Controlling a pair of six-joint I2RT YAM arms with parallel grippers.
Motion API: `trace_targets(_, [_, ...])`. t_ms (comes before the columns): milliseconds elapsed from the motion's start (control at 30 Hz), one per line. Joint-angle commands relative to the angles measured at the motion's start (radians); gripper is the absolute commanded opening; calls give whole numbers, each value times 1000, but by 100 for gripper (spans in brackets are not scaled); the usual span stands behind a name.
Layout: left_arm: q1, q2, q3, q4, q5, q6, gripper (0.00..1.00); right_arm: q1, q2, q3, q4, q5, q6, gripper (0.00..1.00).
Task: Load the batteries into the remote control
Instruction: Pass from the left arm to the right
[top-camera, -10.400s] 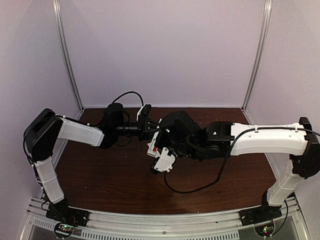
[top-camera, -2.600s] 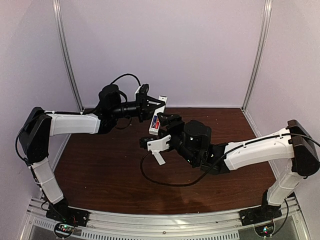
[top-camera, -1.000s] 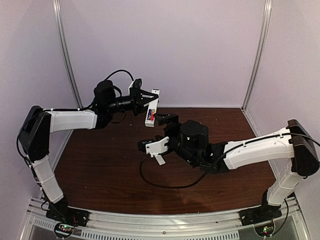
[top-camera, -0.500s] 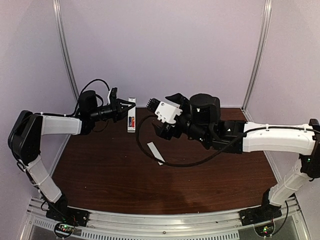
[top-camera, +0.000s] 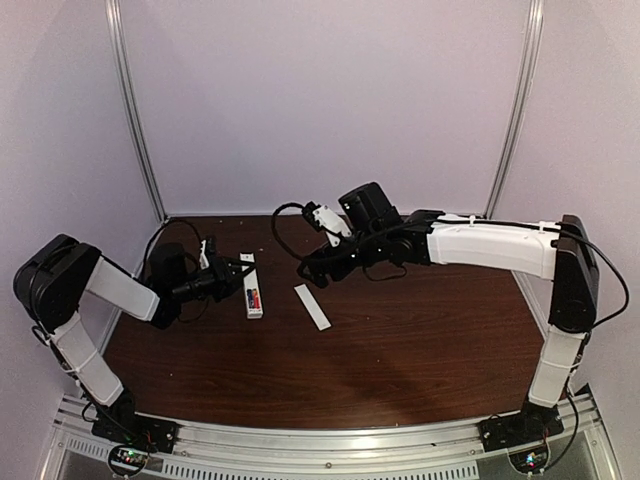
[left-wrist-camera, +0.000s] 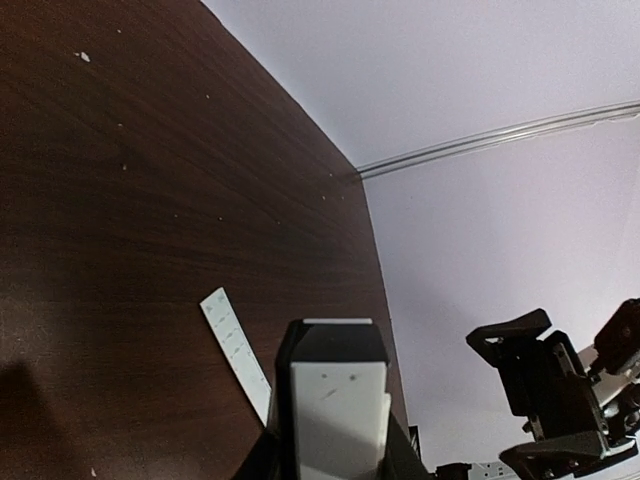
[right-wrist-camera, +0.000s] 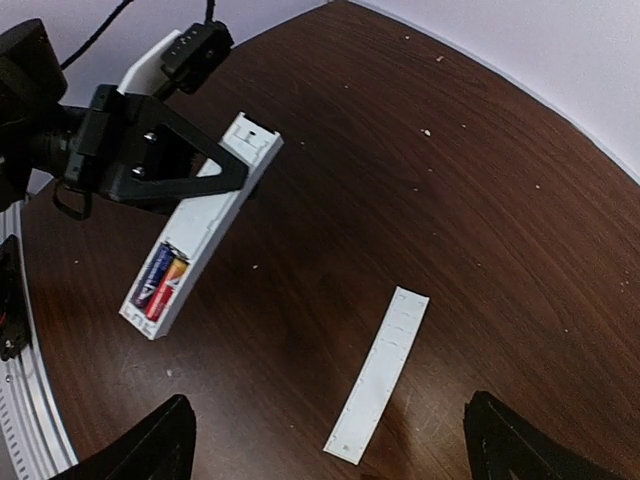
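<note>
Batteries (right-wrist-camera: 158, 281) lie in the remote control (right-wrist-camera: 203, 232), print unreadably small.

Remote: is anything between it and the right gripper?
Nothing visible does. The left gripper holds the remote, batteries in its slot; only bare table lies toward the open right gripper. The cover strip lies flat beneath that gripper.

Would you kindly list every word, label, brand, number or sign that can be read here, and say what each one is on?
No text can be read in any view.
On the batteries in the remote: coloured wrappers only, blue and red-orange; any print is too small and blurred to read.
On the cover strip: faint dots, no letters or numbers.
On the remote itself: no print shows.
</note>
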Motion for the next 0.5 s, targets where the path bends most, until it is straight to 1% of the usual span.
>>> trace_targets(0, [-10,40,-49,237,-130,-49,0,72,32,183,-88,-66,62,95])
trace_targets(67, [-17,59,-56,294,-156,-65,0,103,86,273,-157,-36,56,95])
trace_targets(133, [-22,82,-76,388,-179,-94,0,125,133,337,-194,-14,67,95])
trace_targets(267, [-28,146,-114,621,-208,-158,0,146,219,420,-236,-4,103,95])
trace_targets(333, [-34,176,-128,701,-214,-180,0,158,257,456,-257,-3,100,94])
trace_targets(467, [-59,188,-144,757,-237,-186,0,179,327,528,-311,37,75,94])
